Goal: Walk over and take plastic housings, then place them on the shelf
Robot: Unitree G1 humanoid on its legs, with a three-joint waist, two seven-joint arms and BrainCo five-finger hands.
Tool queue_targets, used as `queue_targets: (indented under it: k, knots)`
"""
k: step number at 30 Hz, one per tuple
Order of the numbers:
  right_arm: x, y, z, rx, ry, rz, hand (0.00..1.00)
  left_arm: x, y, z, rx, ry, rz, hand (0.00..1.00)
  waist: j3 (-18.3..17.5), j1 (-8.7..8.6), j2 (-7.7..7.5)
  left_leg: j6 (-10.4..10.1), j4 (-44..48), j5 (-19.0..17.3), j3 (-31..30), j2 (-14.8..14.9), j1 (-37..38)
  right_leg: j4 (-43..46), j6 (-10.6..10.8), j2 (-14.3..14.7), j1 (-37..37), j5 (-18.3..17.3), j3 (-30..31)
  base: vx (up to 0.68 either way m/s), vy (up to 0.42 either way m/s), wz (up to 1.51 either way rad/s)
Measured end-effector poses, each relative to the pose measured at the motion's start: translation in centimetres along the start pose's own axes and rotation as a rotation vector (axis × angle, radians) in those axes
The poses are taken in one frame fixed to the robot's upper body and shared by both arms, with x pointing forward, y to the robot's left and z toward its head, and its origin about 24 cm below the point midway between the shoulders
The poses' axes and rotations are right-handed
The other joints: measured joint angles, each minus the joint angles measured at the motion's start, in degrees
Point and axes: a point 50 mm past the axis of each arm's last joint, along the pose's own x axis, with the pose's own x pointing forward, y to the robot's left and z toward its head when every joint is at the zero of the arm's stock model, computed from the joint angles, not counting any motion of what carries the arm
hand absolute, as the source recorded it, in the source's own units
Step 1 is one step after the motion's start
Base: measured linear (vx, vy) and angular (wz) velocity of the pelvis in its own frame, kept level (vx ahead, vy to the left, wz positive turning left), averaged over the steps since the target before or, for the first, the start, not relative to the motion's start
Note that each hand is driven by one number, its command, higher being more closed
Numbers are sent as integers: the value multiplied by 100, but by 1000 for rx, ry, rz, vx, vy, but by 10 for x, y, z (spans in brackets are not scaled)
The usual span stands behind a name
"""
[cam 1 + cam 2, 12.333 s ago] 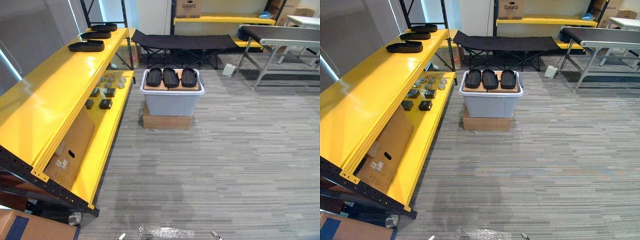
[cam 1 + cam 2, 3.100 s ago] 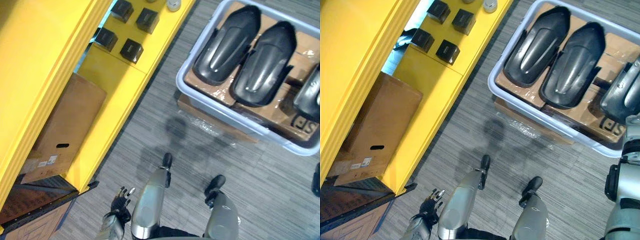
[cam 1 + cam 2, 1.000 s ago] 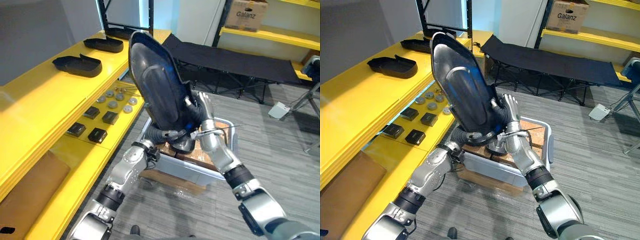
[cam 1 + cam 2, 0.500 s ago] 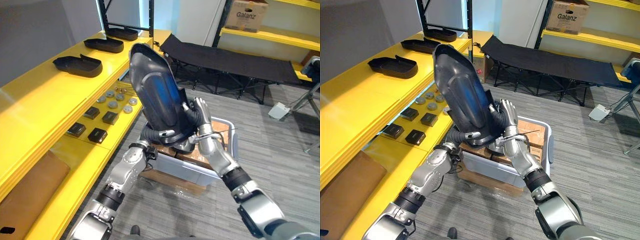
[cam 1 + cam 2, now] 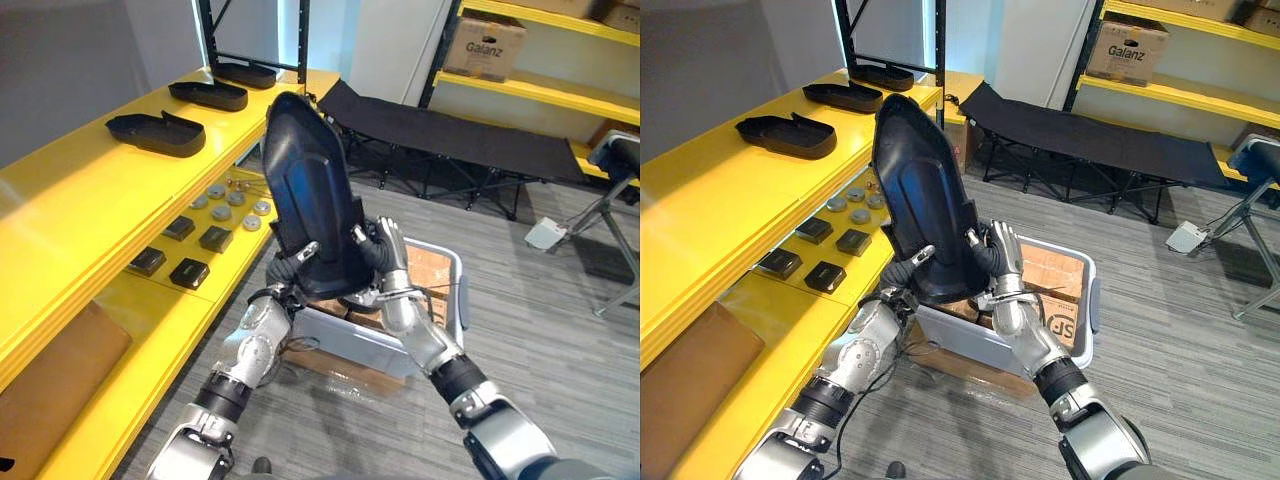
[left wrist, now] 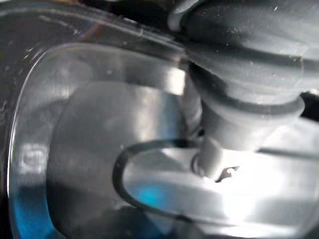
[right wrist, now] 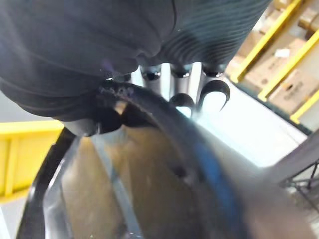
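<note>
A long black plastic housing (image 5: 310, 200) stands nearly upright in the air between both hands, over the near left corner of a grey bin (image 5: 360, 345). My left hand (image 5: 288, 268) grips its lower left edge, with one digit laid across its glossy face (image 6: 75, 149). My right hand (image 5: 998, 250) holds the lower right edge, fingers (image 7: 182, 99) curled over the rim (image 7: 149, 109). Three more black housings (image 5: 155, 132), (image 5: 208, 95), (image 5: 245, 73) lie in a row on the yellow shelf top (image 5: 80, 210) to the left.
The bin holds cardboard (image 5: 1055, 265) and sits on a flat box on the carpet. The lower yellow shelf carries small black boxes (image 5: 190, 272) and round metal parts (image 5: 235, 198). A black cot (image 5: 450, 145) and a second yellow rack stand behind.
The housing has been lifted from the bin and turned more upright. My left hand's fingers have closed on its lower edge. The right hand keeps its hold.
</note>
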Motion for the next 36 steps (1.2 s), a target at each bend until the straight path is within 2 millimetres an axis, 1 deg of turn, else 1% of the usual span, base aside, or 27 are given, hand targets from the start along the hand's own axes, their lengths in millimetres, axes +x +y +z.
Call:
queue_targets:
  k: [5,10,11,18,21,22,24,26,30,32,33,34,35,36]
  knots:
    - [-7,2,-5,-1,22,10,100,-2,2,-12,-39,50,-13,100,0,-5,-2,-1,0,0,3,3,0,0,0,-1,-1,0,0,0,0,0]
    - [-12,3,-8,4,36,9,100,-3,3,-17,-44,61,-18,100,1,-8,-9,-1,0,-1,8,6,0,-1,1,-3,-1,0,0,0,0,0]
    - [-13,3,-8,7,39,9,0,-4,3,-17,-45,64,-18,100,2,-9,-12,-1,0,-1,10,8,0,-1,0,-4,-2,0,1,0,0,0]
    - [-16,2,-2,80,42,-13,0,-4,-1,-18,-67,39,-41,100,-3,-21,-52,-3,0,-2,23,29,-1,-2,-1,-8,-4,-2,2,0,0,0]
    - [-22,3,-2,139,54,-17,0,-4,-2,-17,-66,31,-59,100,-2,-20,-100,-4,1,-3,39,30,-1,-2,-1,-9,-6,-3,4,0,0,0]
    - [-26,4,0,189,59,-25,0,-4,-2,-17,-58,23,-68,100,2,-20,-118,-4,1,-3,60,32,-1,-2,-1,-8,-9,-3,8,0,0,0]
    - [-31,4,1,253,73,-48,0,-4,-3,-13,-32,0,-76,100,6,-21,-131,-5,1,-4,66,33,-1,-1,0,-9,-10,-4,11,0,0,0]
    - [-36,0,5,338,73,-93,0,-11,-9,-2,2,-64,-107,100,10,-44,-138,-6,1,-6,78,33,0,-1,1,-9,-15,-5,22,0,0,0]
    - [-40,-6,5,416,64,-96,0,-17,-15,11,42,-157,-102,100,11,-52,-140,-7,1,-6,92,38,8,-1,-1,-4,-15,-10,33,0,0,0]
    - [-44,-13,2,457,76,-92,0,-21,-10,17,106,-210,-66,100,11,-55,-138,-7,0,-6,100,35,10,6,-9,2,-22,-22,29,0,0,0]
    - [-45,-19,-1,499,79,-90,0,-25,-4,19,154,-244,-15,100,12,-77,-136,-7,-1,-7,113,33,12,20,-9,10,-34,-27,36,-6,0,-5]
    - [-45,-30,-5,546,92,-127,0,-28,6,20,210,-274,54,100,14,-93,-129,-7,-1,-8,128,29,11,41,-12,11,-70,-38,49,-13,3,-7]
    - [-45,-36,-8,577,99,-149,0,-31,13,21,231,-285,94,100,17,-103,-125,-7,-1,-8,149,28,10,68,-20,7,-97,-51,71,-20,12,-11]
    - [-44,-49,-13,626,107,-195,0,-36,28,20,259,-297,170,100,25,-139,-113,-4,-1,-13,180,28,10,98,-38,1,-128,-72,105,-18,18,-15]
